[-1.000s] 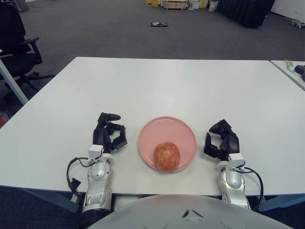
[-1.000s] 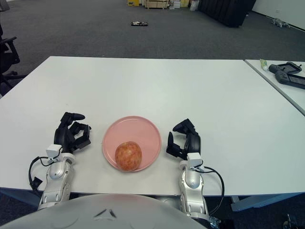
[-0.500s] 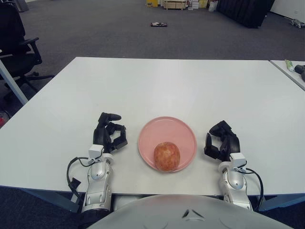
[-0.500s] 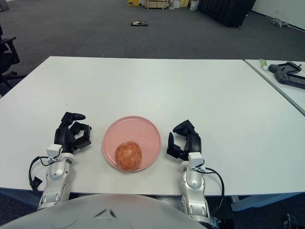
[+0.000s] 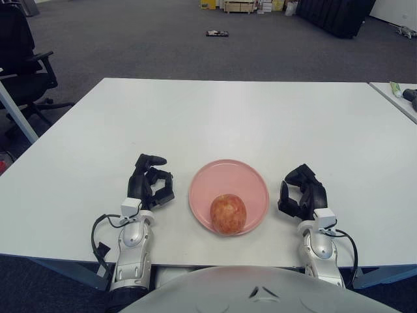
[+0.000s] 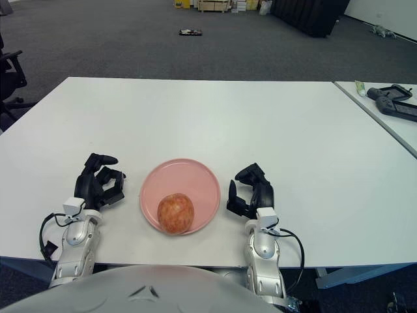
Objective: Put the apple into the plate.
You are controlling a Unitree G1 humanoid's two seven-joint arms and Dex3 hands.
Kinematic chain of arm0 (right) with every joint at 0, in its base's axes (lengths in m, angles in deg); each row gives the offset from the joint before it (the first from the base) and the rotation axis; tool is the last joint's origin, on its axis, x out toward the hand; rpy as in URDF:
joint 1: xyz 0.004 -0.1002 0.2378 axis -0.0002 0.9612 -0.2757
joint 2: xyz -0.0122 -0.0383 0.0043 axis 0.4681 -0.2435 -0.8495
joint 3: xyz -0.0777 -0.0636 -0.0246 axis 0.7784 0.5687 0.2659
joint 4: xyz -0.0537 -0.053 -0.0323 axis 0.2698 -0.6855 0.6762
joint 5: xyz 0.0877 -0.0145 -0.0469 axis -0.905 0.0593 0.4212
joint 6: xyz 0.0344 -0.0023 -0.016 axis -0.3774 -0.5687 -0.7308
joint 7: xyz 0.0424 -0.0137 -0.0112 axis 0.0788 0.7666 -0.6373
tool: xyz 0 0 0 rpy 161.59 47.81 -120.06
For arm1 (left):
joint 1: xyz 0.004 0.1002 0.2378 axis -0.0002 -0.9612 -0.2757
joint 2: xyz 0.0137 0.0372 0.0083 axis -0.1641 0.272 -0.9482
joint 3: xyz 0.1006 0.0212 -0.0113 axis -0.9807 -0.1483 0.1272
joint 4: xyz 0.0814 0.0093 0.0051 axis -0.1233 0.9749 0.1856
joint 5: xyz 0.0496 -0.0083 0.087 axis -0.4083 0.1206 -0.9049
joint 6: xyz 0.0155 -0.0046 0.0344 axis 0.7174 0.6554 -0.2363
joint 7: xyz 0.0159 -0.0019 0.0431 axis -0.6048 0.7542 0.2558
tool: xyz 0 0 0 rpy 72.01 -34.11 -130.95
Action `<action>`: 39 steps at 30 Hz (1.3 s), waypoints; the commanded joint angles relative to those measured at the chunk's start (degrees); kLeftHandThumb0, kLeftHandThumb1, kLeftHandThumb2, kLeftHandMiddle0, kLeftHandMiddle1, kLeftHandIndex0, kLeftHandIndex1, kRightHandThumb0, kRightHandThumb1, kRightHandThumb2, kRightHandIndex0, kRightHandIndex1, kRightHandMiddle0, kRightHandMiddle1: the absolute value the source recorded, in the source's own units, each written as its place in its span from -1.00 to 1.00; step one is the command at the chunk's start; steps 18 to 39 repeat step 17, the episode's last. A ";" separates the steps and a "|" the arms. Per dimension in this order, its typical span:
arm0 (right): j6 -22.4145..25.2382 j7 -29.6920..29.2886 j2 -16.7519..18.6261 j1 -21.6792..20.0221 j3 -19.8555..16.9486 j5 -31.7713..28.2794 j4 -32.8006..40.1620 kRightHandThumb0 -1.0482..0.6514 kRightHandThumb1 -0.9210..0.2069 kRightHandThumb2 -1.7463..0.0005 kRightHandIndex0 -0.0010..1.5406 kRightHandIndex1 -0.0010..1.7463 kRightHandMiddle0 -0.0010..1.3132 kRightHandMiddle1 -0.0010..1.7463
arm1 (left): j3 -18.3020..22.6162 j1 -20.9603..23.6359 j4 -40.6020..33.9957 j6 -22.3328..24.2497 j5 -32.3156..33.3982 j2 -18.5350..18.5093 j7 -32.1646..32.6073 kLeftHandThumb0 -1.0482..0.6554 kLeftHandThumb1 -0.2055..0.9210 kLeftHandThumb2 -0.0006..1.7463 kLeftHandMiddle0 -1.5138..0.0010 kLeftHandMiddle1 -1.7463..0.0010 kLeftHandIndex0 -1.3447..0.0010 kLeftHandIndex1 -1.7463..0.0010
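Note:
A reddish-yellow apple point(image 5: 228, 213) lies in the near part of a round pink plate point(image 5: 229, 178) on the white table point(image 5: 228, 117). My left hand point(image 5: 150, 182) shows just left of the plate, its black fingers curled with nothing in them. Just right of the plate is my right hand point(image 5: 301, 192), fingers also curled and holding nothing. Neither hand touches the apple or the plate.
A second table point(image 6: 391, 107) at the right edge carries a dark device point(image 6: 394, 101) and a small tube. A black office chair point(image 5: 23, 55) stands at the far left. Boxes and dark furniture line the far floor.

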 commanded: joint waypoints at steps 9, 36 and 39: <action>0.86 0.70 0.42 0.59 0.15 -1.58 2.37 -0.27 -0.21 -0.29 0.46 1.00 -0.26 1.00 | -0.09 -0.05 -0.81 0.43 0.00 -0.40 -0.13 0.22 0.08 0.35 0.21 -0.82 0.46 -1.00; 2.47 0.71 0.54 1.15 0.29 -1.64 3.73 -0.27 -0.23 -0.28 0.45 1.00 -0.27 1.00 | -0.19 -0.04 -0.86 0.51 0.01 -0.53 -0.35 0.22 0.06 0.36 0.20 -0.82 0.45 -1.00; 2.47 0.71 0.54 1.15 0.29 -1.64 3.73 -0.27 -0.23 -0.28 0.45 1.00 -0.27 1.00 | -0.19 -0.04 -0.86 0.51 0.01 -0.53 -0.35 0.22 0.06 0.36 0.20 -0.82 0.45 -1.00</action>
